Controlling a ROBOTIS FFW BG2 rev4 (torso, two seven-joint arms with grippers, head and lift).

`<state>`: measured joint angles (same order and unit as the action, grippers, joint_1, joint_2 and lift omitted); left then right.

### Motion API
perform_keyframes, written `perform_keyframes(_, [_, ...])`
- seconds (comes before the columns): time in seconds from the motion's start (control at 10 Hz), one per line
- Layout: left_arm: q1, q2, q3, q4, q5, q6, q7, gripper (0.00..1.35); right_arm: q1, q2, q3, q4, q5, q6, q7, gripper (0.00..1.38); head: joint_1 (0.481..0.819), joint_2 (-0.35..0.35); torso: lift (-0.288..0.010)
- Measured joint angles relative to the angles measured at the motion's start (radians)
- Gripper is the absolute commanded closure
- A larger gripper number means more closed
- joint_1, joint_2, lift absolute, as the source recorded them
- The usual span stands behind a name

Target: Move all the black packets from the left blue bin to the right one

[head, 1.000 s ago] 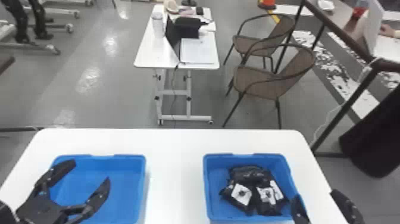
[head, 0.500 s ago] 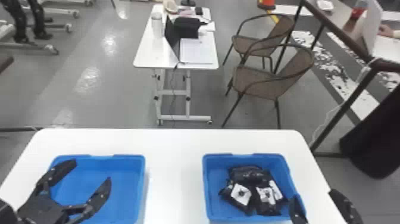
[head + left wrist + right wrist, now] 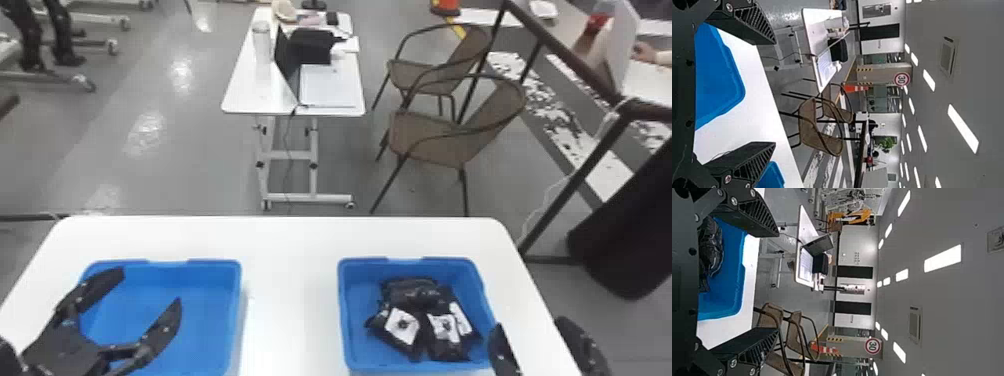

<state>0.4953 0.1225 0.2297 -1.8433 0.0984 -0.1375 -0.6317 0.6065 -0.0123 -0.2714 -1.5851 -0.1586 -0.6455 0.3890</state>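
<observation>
Nothing visibly moved, left gripper (image 3: 150, 284) open over left blue bin (image 3: 210, 285), right gripper (image 3: 529, 323) open beside right bin (image 3: 356, 300), black packets (image 3: 411, 294) inside.

Your left bin (image 3: 212, 280) and right bin (image 3: 354, 305) are both bright blue, against a plain white surface (image 3: 292, 295). The packets (image 3: 412, 290) you're looking at are black, with white labels (image 3: 402, 325) marked by dark spots. Your left claw (image 3: 151, 286) and right claw (image 3: 529, 324) are black, patterned with ridges. Beyond, you've got brown chairs (image 3: 430, 137) with dark frames, a grey floor (image 3: 200, 170), an orange cone (image 3: 855, 88) banded white, and a round white sign (image 3: 902, 79) ringed in red.
</observation>
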Motion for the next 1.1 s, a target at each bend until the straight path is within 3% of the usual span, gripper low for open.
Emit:
perform_keyframes(0.2, [0.004, 0.009, 0.0, -0.008, 0.002, 0.006, 0.0, 0.12, 0.002, 0.0, 0.0, 0.011, -0.007, -0.018, -0.001, 0.17, 0.695, -0.108, 0.0])
perform_keyframes(1.1, [-0.01, 0.0, 0.002, -0.008, -0.007, 0.023, -0.006, 0.12, -0.02, 0.0, 0.006, 0.014, -0.026, -0.04, 0.001, 0.17, 0.695, -0.11, 0.0])
